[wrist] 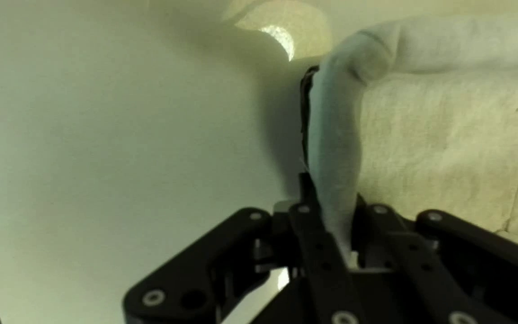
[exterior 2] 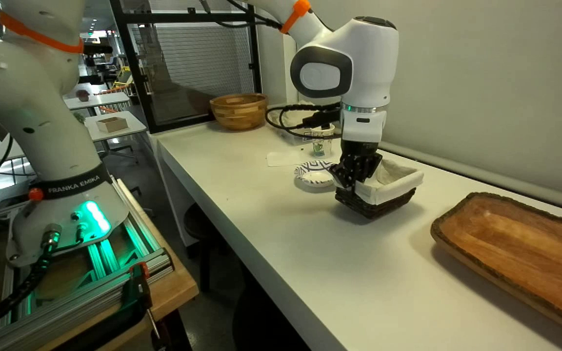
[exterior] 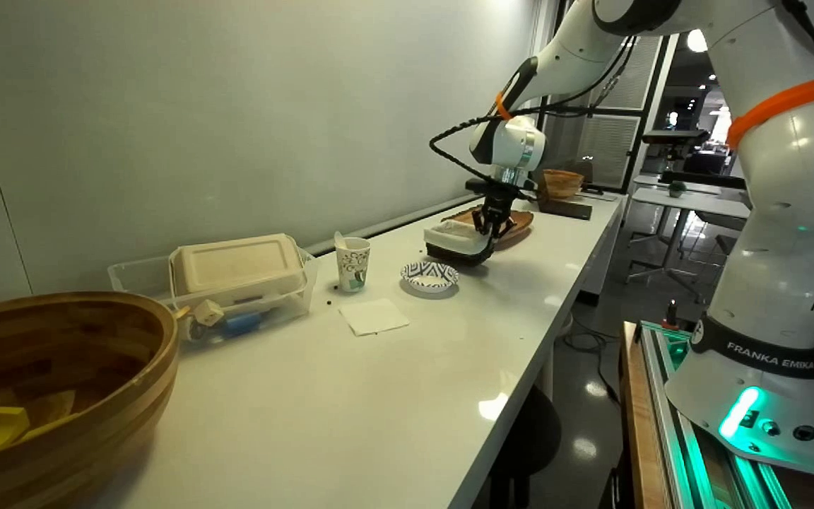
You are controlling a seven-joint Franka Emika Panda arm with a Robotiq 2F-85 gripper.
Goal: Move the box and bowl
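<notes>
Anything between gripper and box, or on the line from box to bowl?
Nothing visible between gripper and box: it grips the box wall. On the line to the bowl lie the dish, nearer the box, and the napkin.

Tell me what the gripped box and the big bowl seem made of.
Box: off-white, matte cloth liner, going by its creases and seam, over a dark, rough base, possibly wicker.
Bowl: apparently wood, smooth with a soft sheen, showing lighter and darker brown bands.
</notes>
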